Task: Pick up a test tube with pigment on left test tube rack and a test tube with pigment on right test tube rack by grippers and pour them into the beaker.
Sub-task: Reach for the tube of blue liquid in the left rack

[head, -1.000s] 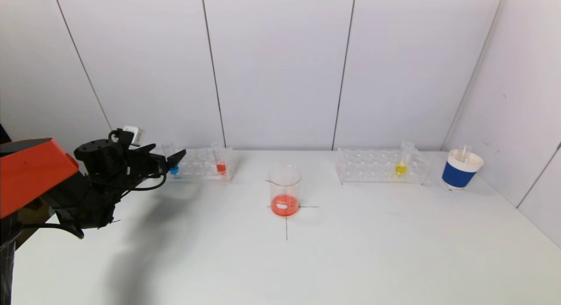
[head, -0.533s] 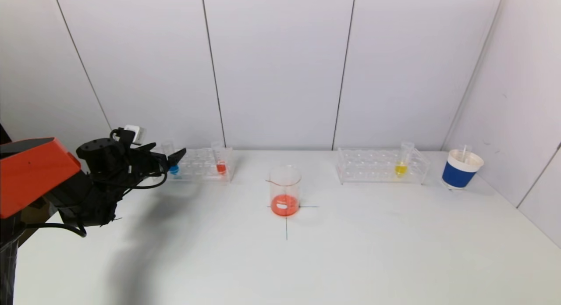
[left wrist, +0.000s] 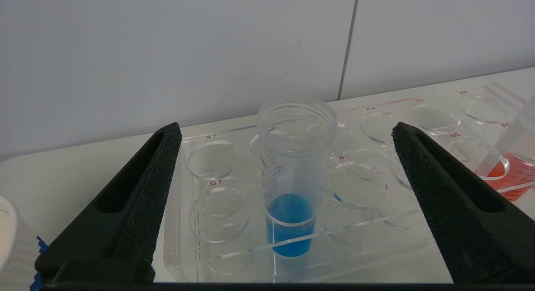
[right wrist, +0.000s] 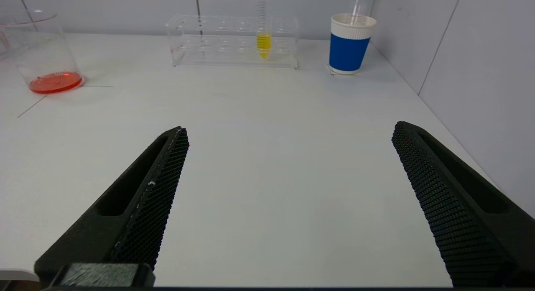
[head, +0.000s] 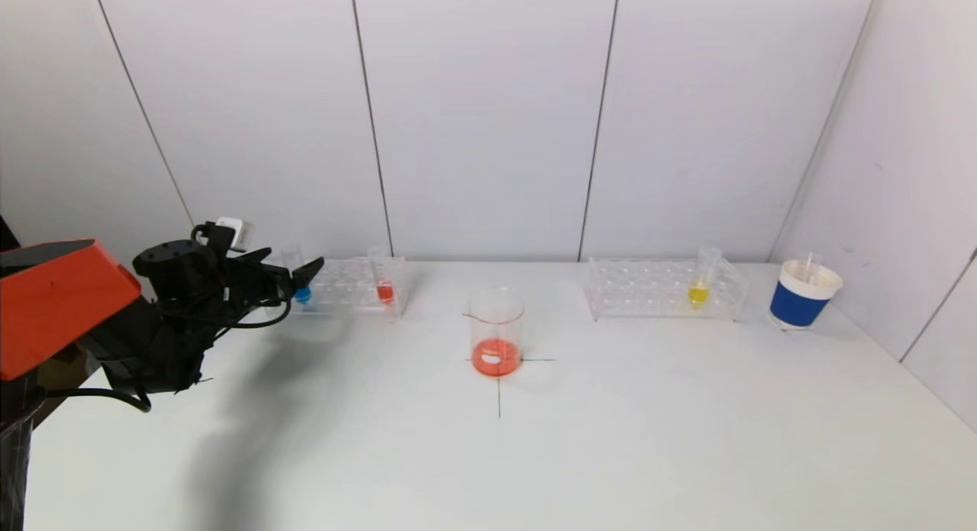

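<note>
**Lining up on the blue tube in the left rack**

I have the left gripper (left wrist: 288,157) at the near end of the left test tube rack (head: 353,287), jaws spread wide and holding nothing. In the left wrist view the blue test tube (left wrist: 292,174) stands upright in its hole, roughly centred between the two foam-lined fingers (left wrist: 144,199), with clear air on both sides. The blue pigment sits in the bottom part of the tube; the upper part is empty plastic with an open mouth.

To do this step well, I want to go forward a little more, so the pads meet the clear wall above the rack's top plate and below the threaded rim, then close evenly. From the head view I can't quite judge how far the fingertips reach past the tube, so I would trust the wrist camera for depth. The lift should go straight up along the tube's axis; any sideways pull would probably drag the light acrylic rack across the desk (head: 611,439). The red test tube (head: 385,287) stands farther along the same rack, well apart from my approach.

The beaker (head: 496,329) waits at the desk's centre mark with orange-red liquid already in it. The right gripper (right wrist: 288,132) is well above the near right of the desk, jaws released and empty, facing the right test tube rack (right wrist: 217,40), where the yellow test tube (right wrist: 263,31) stands untouched beside a blue paper cup (right wrist: 349,48).
</note>
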`<state>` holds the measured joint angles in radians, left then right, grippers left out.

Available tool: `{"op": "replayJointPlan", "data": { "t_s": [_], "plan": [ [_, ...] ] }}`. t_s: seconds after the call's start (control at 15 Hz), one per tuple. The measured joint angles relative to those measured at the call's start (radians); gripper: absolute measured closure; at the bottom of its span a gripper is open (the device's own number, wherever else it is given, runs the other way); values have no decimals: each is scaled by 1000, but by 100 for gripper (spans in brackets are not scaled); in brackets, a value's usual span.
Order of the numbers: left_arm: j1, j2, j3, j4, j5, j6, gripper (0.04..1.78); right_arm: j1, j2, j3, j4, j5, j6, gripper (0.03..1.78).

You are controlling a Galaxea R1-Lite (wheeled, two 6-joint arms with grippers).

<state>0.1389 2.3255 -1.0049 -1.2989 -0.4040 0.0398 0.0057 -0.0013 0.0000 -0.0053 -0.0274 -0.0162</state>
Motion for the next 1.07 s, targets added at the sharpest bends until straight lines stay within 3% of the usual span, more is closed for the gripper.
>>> {"op": "replayJointPlan", "data": {
  "t_s": [1.07],
  "plan": [
    [-2,10,-15,3,0,0,6,0,0,0,0,0,0,4]
  ]
}}
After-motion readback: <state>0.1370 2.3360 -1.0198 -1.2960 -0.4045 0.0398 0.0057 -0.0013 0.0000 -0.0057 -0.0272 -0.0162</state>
